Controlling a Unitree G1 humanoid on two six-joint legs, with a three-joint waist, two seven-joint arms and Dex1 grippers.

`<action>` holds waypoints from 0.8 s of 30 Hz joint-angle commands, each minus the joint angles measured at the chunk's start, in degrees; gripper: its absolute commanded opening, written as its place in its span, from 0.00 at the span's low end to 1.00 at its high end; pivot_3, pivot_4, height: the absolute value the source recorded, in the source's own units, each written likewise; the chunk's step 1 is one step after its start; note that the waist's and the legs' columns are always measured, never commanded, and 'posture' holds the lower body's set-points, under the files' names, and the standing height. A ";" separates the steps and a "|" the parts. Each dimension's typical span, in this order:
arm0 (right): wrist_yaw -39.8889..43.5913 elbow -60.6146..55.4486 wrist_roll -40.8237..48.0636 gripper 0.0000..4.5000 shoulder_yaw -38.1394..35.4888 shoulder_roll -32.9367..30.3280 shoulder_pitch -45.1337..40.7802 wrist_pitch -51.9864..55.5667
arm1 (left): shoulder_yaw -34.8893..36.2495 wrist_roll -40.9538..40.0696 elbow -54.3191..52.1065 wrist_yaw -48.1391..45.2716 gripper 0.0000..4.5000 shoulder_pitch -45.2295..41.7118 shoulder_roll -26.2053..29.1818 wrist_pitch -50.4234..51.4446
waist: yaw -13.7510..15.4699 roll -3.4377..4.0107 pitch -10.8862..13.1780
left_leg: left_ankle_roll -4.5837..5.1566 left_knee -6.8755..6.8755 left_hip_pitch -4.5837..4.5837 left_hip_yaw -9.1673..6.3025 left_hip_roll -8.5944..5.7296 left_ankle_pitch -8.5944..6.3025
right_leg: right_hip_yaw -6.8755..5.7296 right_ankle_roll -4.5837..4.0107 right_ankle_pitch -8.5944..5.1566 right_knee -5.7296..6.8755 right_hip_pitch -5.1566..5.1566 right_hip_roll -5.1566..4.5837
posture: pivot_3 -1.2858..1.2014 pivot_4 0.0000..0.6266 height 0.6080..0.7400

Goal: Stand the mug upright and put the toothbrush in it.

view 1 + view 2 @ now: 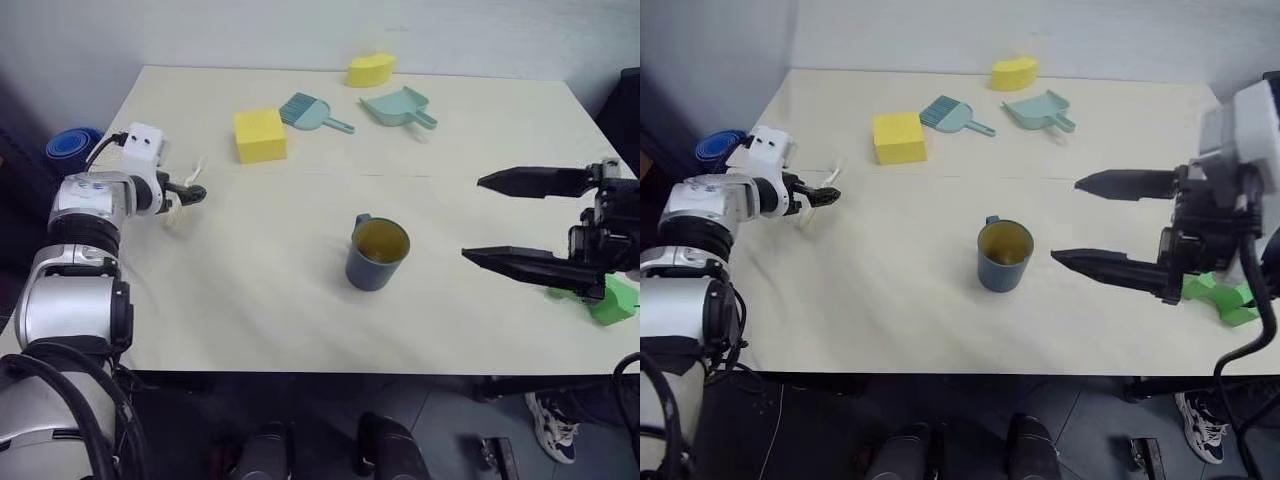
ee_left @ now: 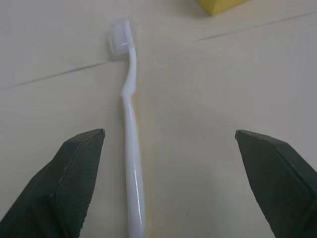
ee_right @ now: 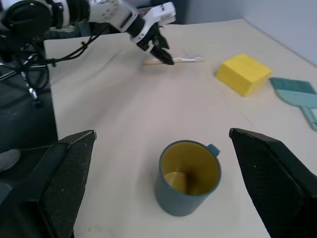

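Now I am hanging both my grippers open over the table (image 1: 300,330), with the mug standing upright and the toothbrush lying flat.

Over at the left, my left gripper (image 1: 820,195) is hovering with its fingers spread wide just above the toothbrush (image 2: 132,163), which is lying on the bare top near the left edge, its handle running between my two fingers (image 2: 74,178) without touching either and its bristle head pointing away from me. Further back, the yellow block (image 1: 260,135), the teal hand brush (image 1: 310,112), the teal dustpan (image 1: 398,106) and the yellow wedge (image 1: 370,69) are sitting well apart from it. At the middle, the mug (image 1: 377,253) is standing on its base, mouth up, empty. At the right, my right gripper (image 1: 505,222) is hanging with its fingers far apart, near the mug and clear of it, gripping nothing, well above a green object (image 1: 612,298).
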 commanded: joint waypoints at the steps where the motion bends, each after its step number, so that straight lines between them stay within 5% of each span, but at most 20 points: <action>1: -1.59 -0.83 1.43 1.00 -3.51 -0.94 0.01 -0.10 | 0.86 2.01 2.46 3.15 1.00 -2.22 -0.08 -3.20 | 0.05 -0.02 0.01 | 0.00 0.00 -0.01 0.00 0.00 0.00 | 0.01 0.00 0.00 0.01 -0.01 0.00 | 0.52 0.24 1.00; 8: -3.22 -1.34 1.71 1.00 -5.59 -0.47 2.06 -0.04 | 5.37 0.64 5.34 7.26 0.96 -1.76 -1.76 -2.35 | 0.16 -0.10 0.01 | 0.00 0.00 -0.03 -0.01 0.00 0.00 | 0.00 0.02 0.01 0.03 -0.03 -0.01 | 0.52 0.24 1.00; 22: -4.30 -0.81 3.23 1.00 -7.92 -1.48 3.98 0.78 | 10.80 0.67 5.98 9.72 0.08 0.14 -1.78 1.64 | 0.15 -0.12 0.00 | 0.02 0.02 0.02 0.00 -0.02 0.01 | 0.03 0.02 0.02 0.09 -0.02 -0.02 | 0.52 0.24 1.00; 24: -4.02 -0.77 3.03 1.00 -7.86 -1.59 4.31 0.60 | 10.90 0.81 5.94 9.14 0.05 0.05 -1.93 1.82 | 0.13 -0.12 0.00 | 0.02 0.02 0.02 0.00 -0.02 0.01 | 0.03 0.03 0.01 0.09 -0.02 -0.03 | 0.52 0.24 1.00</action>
